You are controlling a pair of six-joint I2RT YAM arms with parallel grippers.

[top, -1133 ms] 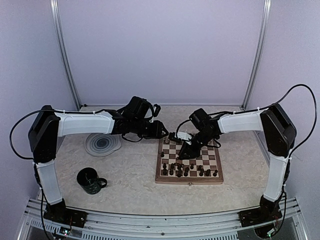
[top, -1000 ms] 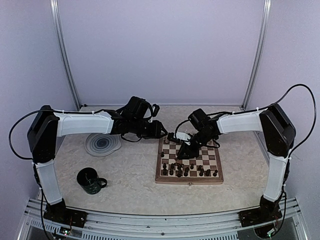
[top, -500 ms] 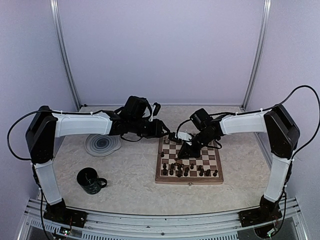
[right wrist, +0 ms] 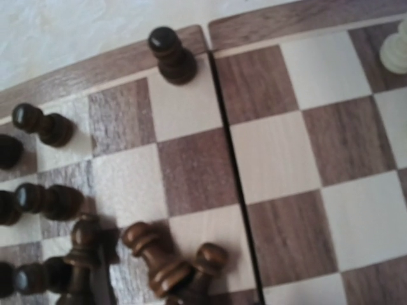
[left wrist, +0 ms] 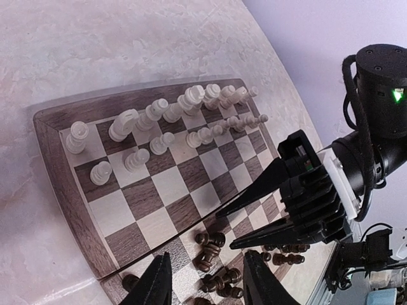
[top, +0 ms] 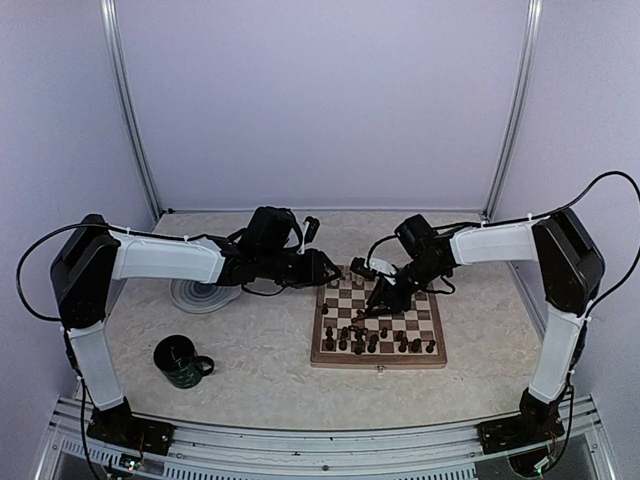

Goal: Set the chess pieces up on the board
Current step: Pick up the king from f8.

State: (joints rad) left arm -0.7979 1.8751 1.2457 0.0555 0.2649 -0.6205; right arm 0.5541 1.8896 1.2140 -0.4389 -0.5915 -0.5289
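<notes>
- Crowding the near half of the board point(left wrist: 68, 171): dark chess pieces point(left wrist: 215, 274), bunched together, several tipped over and lying against one another. One dark pawn point(right wrist: 170, 54) stands upright beside the rim.
- Cream chess pieces point(left wrist: 172, 121): upright in two rows at the far end, seemingly in place.
- Right jaws: spread open above the middle squares, just beside the dark heap, with nothing between them.
- Left jaws: apart and empty, hovering by the board's far left corner.
- Hazard, crowding: open jaws coming down into the heap would likely nudge neighbouring pieces. That could topple more of them or roll one off onto the bench point(top: 260, 340).
- Hazard, grip: a tipped piece pinched on its slim turned body could twist or pop free and scatter the cream rows.
- Hazard, seam: the board's centre joint point(right wrist: 232, 178) may tilt a piece set across it.
- Hazard, arms: both arms reach in over the same board and are close together, so moving at once risks a clash.
- Outlying: grey plate point(top: 205, 293) and dark mug point(top: 180, 360), well apart to the left, not involved.
</notes>
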